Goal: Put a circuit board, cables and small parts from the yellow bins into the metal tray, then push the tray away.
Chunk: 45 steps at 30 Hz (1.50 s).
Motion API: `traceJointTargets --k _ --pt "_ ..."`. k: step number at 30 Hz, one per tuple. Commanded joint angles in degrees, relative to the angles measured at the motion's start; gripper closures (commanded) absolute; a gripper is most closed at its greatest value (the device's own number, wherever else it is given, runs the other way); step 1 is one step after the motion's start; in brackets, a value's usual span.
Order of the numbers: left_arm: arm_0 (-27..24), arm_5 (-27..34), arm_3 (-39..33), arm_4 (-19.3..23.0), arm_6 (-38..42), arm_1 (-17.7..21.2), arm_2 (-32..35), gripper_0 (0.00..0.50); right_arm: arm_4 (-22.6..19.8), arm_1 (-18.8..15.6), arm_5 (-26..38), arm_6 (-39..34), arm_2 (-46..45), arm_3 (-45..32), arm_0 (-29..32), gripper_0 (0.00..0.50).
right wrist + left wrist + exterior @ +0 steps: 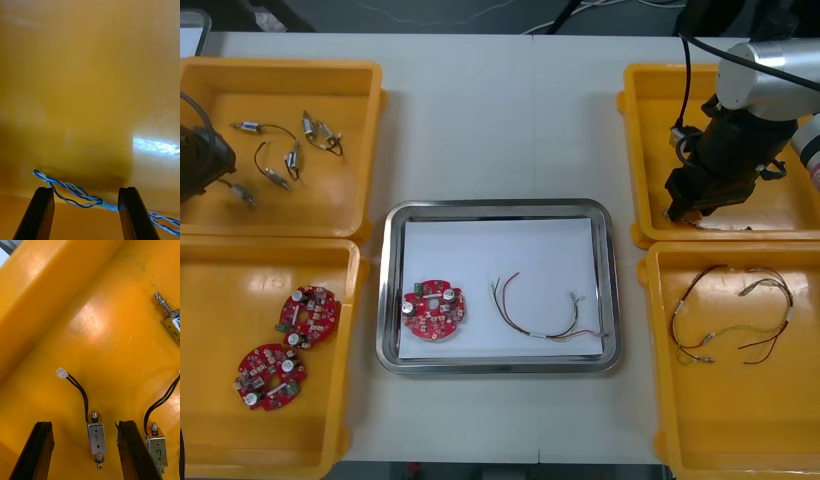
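My right gripper [85, 213] is open and low in the far right yellow bin [650, 150]. A twisted blue and white cable [77, 193] lies across the bin floor between its fingers; in the front view the right gripper [678, 210] is near the bin's front left corner. My left gripper [84, 452] is open in the far left yellow bin [280, 205], with a small metal part [96, 438] and its black lead lying between the fingers. The metal tray [498, 208] holds a round red circuit board [432, 308] and a thin red and yellow cable [545, 318] on its white inside.
Several small metal parts [315, 130] lie in the far left bin, two of them [157, 444] close beside my left fingers. Two red circuit boards [308, 315] lie in the near left bin [210, 400]. Red and yellow cables [735, 315] lie in the near right bin [740, 430].
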Motion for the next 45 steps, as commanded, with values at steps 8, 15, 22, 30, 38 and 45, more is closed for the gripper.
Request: traceJointTargets --k 8,15,22,30,38,45 --pt "-2.3 -2.9 2.7 1.0 0.4 -1.3 -3.8 0.000 -0.2 1.7 0.7 -2.3 0.1 -0.2 -0.3 0.000" --pt "-2.3 -2.5 3.3 2.1 0.5 -1.6 -4.6 0.000 0.0 1.7 -0.2 -2.5 0.2 -0.2 0.6 0.000" --pt "-2.3 -2.2 3.4 2.2 0.5 -1.8 -4.6 0.010 0.4 1.7 -1.2 -2.6 0.1 -0.2 1.1 0.139" --pt "-2.3 -1.9 3.3 2.3 0.3 -1.8 -4.6 0.493 0.4 1.5 -1.2 -3.1 0.1 -0.2 1.1 0.500" --pt "-2.4 -1.7 2.9 2.4 0.0 -1.7 -4.6 0.500 0.2 0.3 -1.2 -2.5 -1.5 -0.4 0.7 0.500" --pt "-3.0 8.6 -4.8 2.4 -0.1 -0.6 -2.1 0.500 0.9 -2.1 -1.4 -1.5 -3.2 -2.4 -0.9 0.500"
